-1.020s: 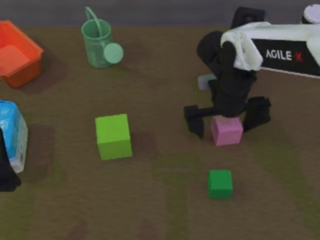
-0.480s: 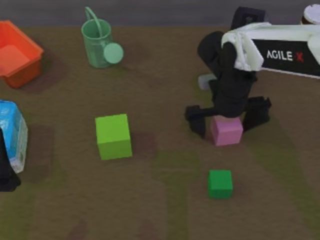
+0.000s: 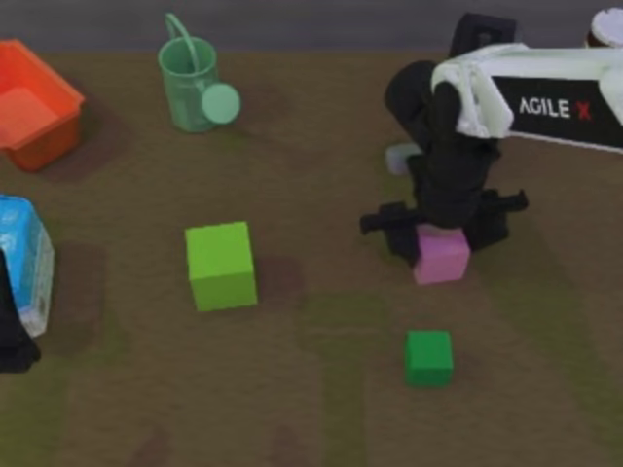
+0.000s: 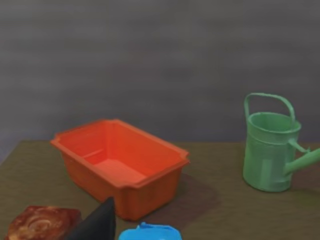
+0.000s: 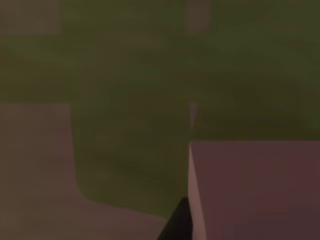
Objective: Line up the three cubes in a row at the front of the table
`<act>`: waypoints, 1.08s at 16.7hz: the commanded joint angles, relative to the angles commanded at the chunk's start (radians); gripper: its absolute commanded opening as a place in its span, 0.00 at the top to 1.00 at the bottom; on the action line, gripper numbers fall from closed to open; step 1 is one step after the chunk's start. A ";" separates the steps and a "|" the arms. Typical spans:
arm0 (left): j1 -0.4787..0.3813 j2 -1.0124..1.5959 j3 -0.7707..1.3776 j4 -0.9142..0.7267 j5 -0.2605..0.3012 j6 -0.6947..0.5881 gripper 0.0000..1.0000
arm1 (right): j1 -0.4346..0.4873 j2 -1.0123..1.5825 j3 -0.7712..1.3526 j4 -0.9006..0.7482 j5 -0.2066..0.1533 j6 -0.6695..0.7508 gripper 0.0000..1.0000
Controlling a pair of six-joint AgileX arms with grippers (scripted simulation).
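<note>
The right gripper (image 3: 443, 226) hangs straight down over the medium pink solid cube (image 3: 441, 255), its two black fingers drawn in against the cube's left and right faces, so it appears clamped on the cube. That cube sits on the flat brown matte table (image 3: 321, 409) right of centre, not visibly lifted. The right wrist view is dim but shows the pink cube's top face (image 5: 255, 190) close under the camera with a dark fingertip at its edge, which fits a grip taken from above so the cube can be carried without tipping.

The small dark green cube (image 3: 428, 357) lies nearer the front, just in front of the pink one and slightly left of it, apart from it. The large lime-green cube (image 3: 221, 265) stands well to the left, about as far back as the pink cube. None of the three is yet in a shared row at the front edge; I judge the pink cube needs to come forward to the dark green one's line.

The left gripper (image 3: 12, 341) is parked at the table's left edge beside a blue and white carton (image 3: 21, 258); I cannot tell how its fingers stand. At the far side rest an orange plastic tub (image 3: 34, 102) and a translucent green watering can (image 3: 195, 83), both clear of the working area.
</note>
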 joint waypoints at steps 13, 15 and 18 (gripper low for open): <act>0.000 0.000 0.000 0.000 0.000 0.000 0.00 | 0.004 -0.034 0.031 -0.048 0.005 -0.005 1.00; 0.000 0.000 0.000 0.000 0.000 0.000 0.00 | 0.008 -0.055 0.071 -0.109 0.004 -0.006 1.00; 0.000 0.000 0.000 0.000 0.000 0.000 0.00 | 0.010 -0.091 0.130 -0.206 0.004 -0.006 1.00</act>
